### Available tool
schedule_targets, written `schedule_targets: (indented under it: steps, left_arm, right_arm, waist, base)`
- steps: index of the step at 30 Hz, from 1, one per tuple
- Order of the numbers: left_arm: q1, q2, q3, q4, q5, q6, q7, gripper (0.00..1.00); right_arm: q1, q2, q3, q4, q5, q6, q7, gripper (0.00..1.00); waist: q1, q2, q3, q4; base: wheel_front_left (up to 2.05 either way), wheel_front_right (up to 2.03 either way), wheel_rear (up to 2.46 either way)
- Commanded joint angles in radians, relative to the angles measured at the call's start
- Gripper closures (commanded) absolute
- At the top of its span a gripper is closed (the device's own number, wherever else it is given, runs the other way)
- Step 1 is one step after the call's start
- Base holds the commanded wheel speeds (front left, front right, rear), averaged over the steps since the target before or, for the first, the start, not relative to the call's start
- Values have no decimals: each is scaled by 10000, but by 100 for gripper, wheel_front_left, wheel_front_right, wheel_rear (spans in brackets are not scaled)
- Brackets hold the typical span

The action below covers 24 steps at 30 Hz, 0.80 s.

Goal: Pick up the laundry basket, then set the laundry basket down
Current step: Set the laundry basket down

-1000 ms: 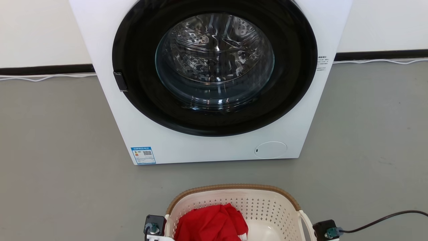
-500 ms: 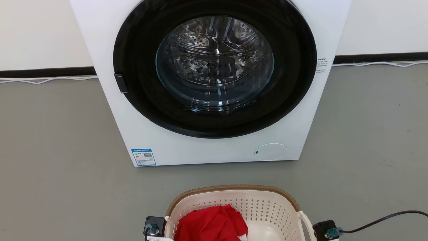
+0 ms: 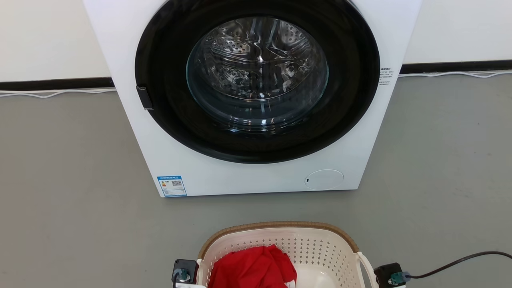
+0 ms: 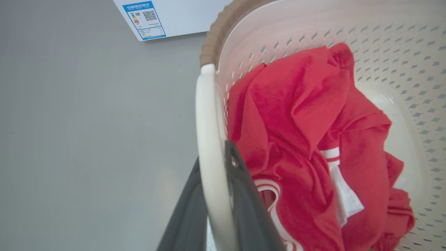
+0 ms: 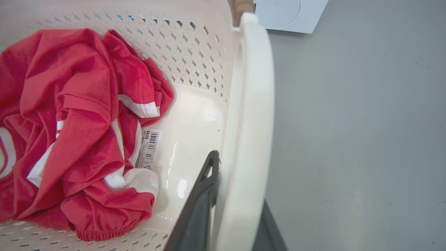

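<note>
Head view has the basket (image 3: 320,248) at 6 o'clock, washer (image 3: 256,176) at 12. My left gripper (image 4: 214,164) and right gripper (image 5: 240,188) each pinch a side handle (image 4: 205,104), nearly closed; I should move both arms evenly, level.

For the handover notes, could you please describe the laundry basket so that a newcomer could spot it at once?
A white front-loading washing machine stands on the grey floor. Directly in front of it is the laundry basket. It is cream-white and perforated, with a brown woven-look rim, white loop handles and a crumpled red garment inside.
</note>
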Motion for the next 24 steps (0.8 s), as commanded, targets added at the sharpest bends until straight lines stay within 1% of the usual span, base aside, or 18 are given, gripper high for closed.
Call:
schedule_targets:
  steps: [1, 6, 13, 19, 24]
  left_arm:
    - [-416, -30, 102, -115, -49, 53, -276, 100]
    - [-507, -30, 59, -71, -103, 50, -294, 100]
    - [-841, -30, 73, 23, -149, 36, -393, 100]
    - [-1674, -30, 105, 275, -20, -54, -513, 100]
    - [-2705, -5, 221, 496, 175, -150, -607, 100]
  right_arm:
    - [-55, 260, 339, -198, -91, 207, 8, 100]
    - [-97, 260, 361, -277, -20, 207, -39, 100]
    - [-360, 260, 354, -395, 31, 207, -172, 100]
    - [-1038, 260, 197, -419, 66, 207, -466, 100]
    - [-1846, 260, 93, -417, 29, 207, -826, 100]
  waist:
    - [0, -1, 18, 9]
    - [0, -1, 182, 63]
    - [0, -1, 721, 147]
    - [0, -1, 1758, 236]
    - [0, -1, 2823, 317]
  base:
    - [0, 0, 0]
    - [0, 0, 0]
    - [0, 0, 0]
    - [0, 0, 0]
    - [0, 0, 0]
